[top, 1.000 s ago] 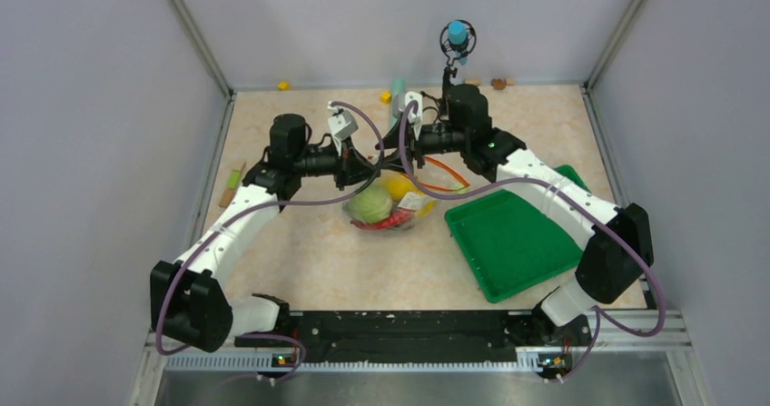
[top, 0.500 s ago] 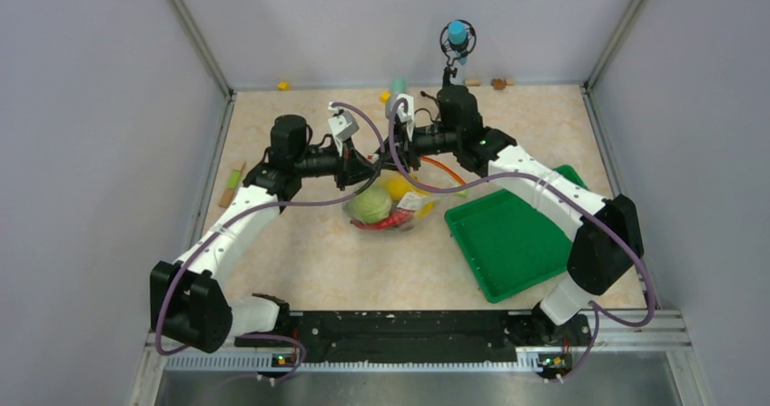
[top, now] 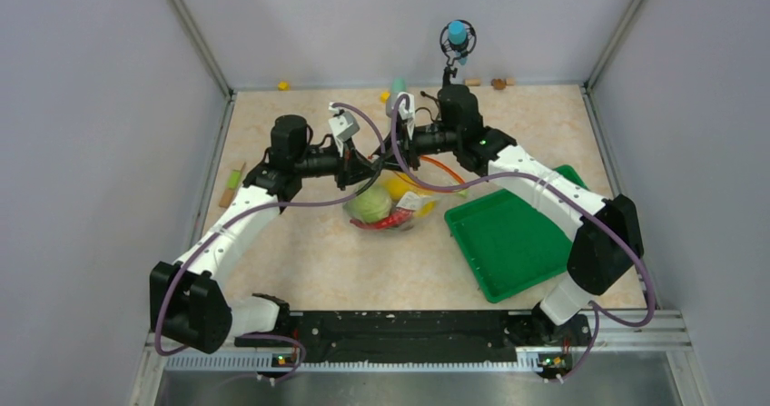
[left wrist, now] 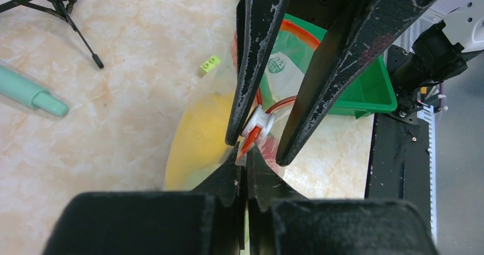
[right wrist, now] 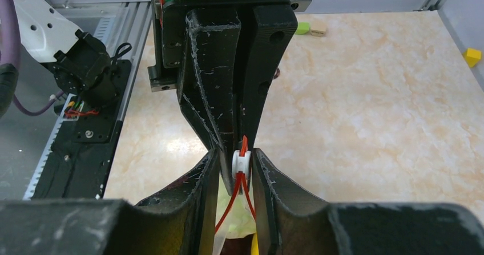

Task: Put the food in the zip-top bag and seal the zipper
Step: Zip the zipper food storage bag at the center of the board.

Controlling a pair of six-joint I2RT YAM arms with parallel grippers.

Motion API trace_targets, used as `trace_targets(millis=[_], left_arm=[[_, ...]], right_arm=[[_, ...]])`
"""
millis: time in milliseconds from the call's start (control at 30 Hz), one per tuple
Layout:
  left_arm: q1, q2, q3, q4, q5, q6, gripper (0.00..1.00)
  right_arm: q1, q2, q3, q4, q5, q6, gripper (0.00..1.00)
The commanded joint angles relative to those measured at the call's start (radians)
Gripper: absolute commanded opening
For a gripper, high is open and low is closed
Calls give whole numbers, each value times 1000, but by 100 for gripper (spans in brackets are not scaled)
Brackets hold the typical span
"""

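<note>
top cam: high and behind the arm bases (top: pixel 259 315), angled down, whole table (top: pixel 309 242) in frame. left wrist cam: close, looks along the left pincer (left wrist: pixel 246 169) across at the right pincer (left wrist: pixel 257 151), head-on. right wrist cam: mirror of that, facing left. both wrist views share the slider (left wrist: pixel 255 124) on the zipper (left wrist: pixel 246 146); top cam sees that spot small, mid-table.

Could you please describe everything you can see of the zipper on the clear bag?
The zipper is a thin orange-red strip along the clear bag's mouth, carrying a small white slider. The left end effector pinches the strip beside the slider, which sits between the right end effector's fingers. Farther along, the strip curves in an open loop.
</note>
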Motion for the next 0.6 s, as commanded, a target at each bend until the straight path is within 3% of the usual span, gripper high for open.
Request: trace_targets(millis=[0, 200, 567], left_arm=[[-4, -38, 5, 52, 1, 9, 0], [-4, -45, -2, 61, 6, 5, 0], [0, -118, -90, 184, -38, -55, 0]], right_arm=[[12, -1, 52, 41, -32, 21, 26], [13, -1, 59, -24, -2, -15, 0], [11, 6, 90, -209, 146, -135, 0]])
